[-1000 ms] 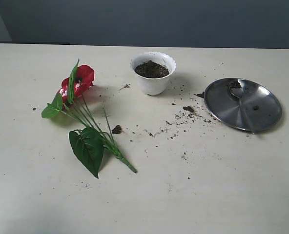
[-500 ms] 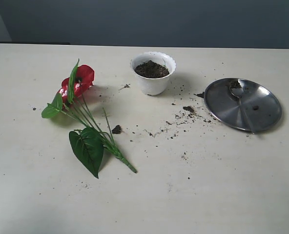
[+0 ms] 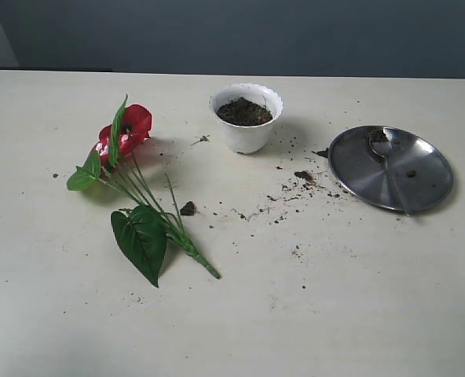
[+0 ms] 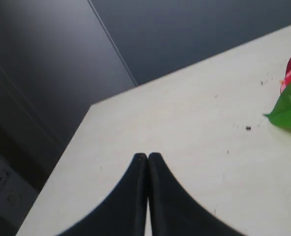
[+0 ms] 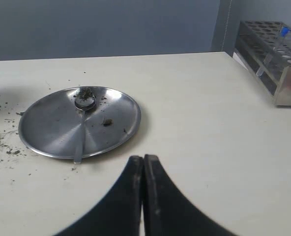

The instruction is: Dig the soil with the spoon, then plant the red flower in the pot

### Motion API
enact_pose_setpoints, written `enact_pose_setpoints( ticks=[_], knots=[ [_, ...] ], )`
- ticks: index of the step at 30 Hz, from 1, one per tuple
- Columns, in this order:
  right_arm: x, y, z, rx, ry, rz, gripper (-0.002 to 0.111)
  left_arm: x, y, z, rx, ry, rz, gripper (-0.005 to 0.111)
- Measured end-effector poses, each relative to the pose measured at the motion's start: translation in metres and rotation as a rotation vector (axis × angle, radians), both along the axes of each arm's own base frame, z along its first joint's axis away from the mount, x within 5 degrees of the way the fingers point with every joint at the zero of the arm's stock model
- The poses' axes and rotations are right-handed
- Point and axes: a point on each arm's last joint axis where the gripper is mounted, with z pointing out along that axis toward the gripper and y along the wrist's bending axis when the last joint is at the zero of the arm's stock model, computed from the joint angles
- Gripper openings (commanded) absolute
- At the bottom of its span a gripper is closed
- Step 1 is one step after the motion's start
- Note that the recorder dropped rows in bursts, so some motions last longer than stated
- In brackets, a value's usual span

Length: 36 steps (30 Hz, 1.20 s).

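Well, with the left gripper (image 4: pixel 147 157) and right gripper (image 5: pixel 143 158) both pressed together and empty, the spoon (image 5: pixel 81 123) lying flat on the steel plate (image 5: pixel 47 129) could skid away from a clumsy pinch.

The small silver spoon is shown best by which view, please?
The right wrist view: the small silver metal spoon lies close and whole on the round steel plate. The exterior view shows it small and faint; the left wrist view, not at all.

Potting: red flower and pot of soil on tabletop (image 5: pixel 199 123)
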Motion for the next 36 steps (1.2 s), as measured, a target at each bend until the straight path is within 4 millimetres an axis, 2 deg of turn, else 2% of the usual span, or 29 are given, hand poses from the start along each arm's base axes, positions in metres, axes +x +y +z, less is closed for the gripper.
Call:
enact_pose_setpoints(
  ticks=[6, 17, 20, 24, 26, 30, 36],
  knots=[
    [0.000, 0.000, 0.000, 0.000, 0.000, 0.000, 0.000, 0.003, -0.005, 0.013, 0.038, -0.139, -0.064, 0.000],
    [0.000, 0.000, 0.000, 0.000, 0.000, 0.000, 0.000, 0.003, -0.006, 0.015, 0.043, -0.163, -0.075, 0.000],
    [0.000, 0.000, 0.000, 0.000, 0.000, 0.000, 0.000, 0.003, -0.008, 0.017, -0.122, -0.235, -0.082, 0.000],
    [0.000, 0.000, 0.000, 0.000, 0.000, 0.000, 0.000, 0.003, -0.009, 0.017, -0.511, -0.342, -0.073, 0.000],
    [0.000, 0.000, 0.000, 0.000, 0.000, 0.000, 0.000, 0.003, -0.009, 0.019, -0.618, -0.382, -0.073, 0.000],
    [0.000, 0.000, 0.000, 0.000, 0.000, 0.000, 0.000, 0.002, -0.007, 0.026, -0.766, -0.513, -0.081, 0.000],
    [0.000, 0.000, 0.000, 0.000, 0.000, 0.000, 0.000, -0.002, -0.003, 0.038, -0.859, -0.686, -0.093, 0.000]
  ],
)
